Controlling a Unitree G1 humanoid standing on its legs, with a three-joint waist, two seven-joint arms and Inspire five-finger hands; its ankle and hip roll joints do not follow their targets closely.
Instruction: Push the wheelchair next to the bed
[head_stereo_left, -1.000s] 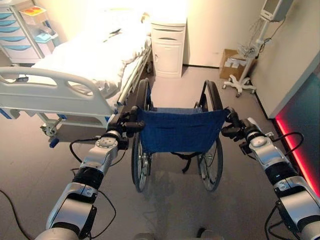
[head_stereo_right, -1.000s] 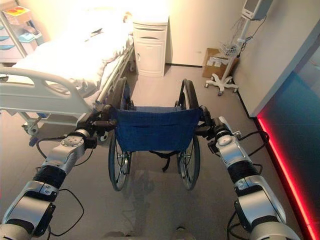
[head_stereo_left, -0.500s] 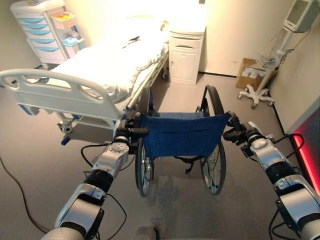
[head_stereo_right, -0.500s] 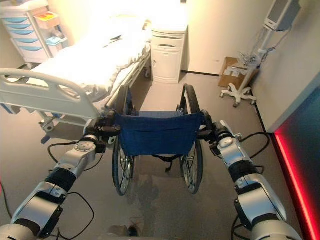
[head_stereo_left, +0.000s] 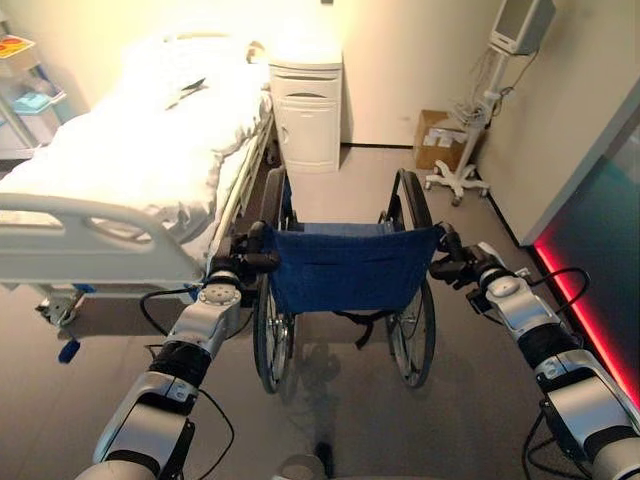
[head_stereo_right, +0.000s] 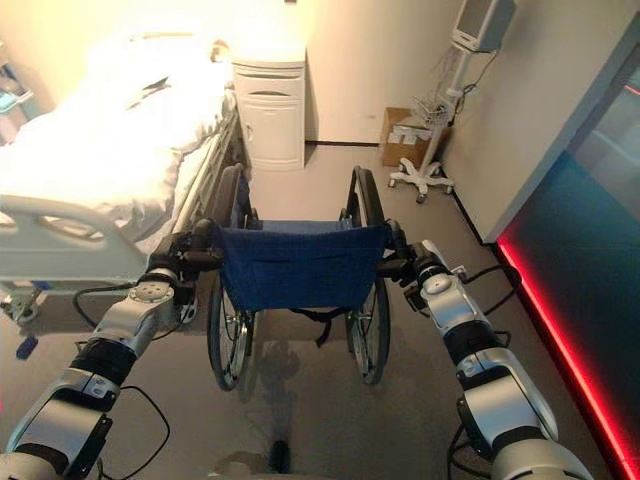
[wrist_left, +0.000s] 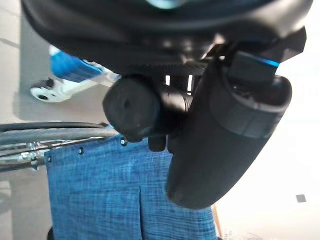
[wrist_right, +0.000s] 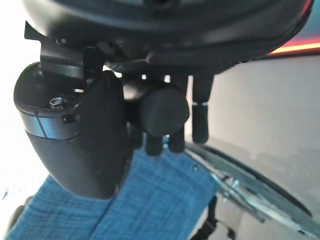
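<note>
A wheelchair with a blue cloth back (head_stereo_left: 348, 262) stands in front of me, its left wheel close to the side of a white hospital bed (head_stereo_left: 120, 170). My left hand (head_stereo_left: 240, 262) is shut on the wheelchair's left push handle (wrist_left: 134, 107). My right hand (head_stereo_left: 462, 268) is shut on the right push handle (wrist_right: 164, 111). Both wrist views show the fingers curled round the black grips, with the blue cloth (wrist_left: 125, 195) past them.
A white bedside cabinet (head_stereo_left: 308, 115) stands at the head of the bed, ahead of the wheelchair. A monitor stand on wheels (head_stereo_left: 460, 175) and a cardboard box (head_stereo_left: 432, 135) are at the far right by the wall. A red light strip (head_stereo_left: 580, 310) runs along the right.
The whole picture has shifted as I move; the wheelchair has rolled forward alongside the bed, and the bed's footboard now lies to my left. Both hands keep their hold.
</note>
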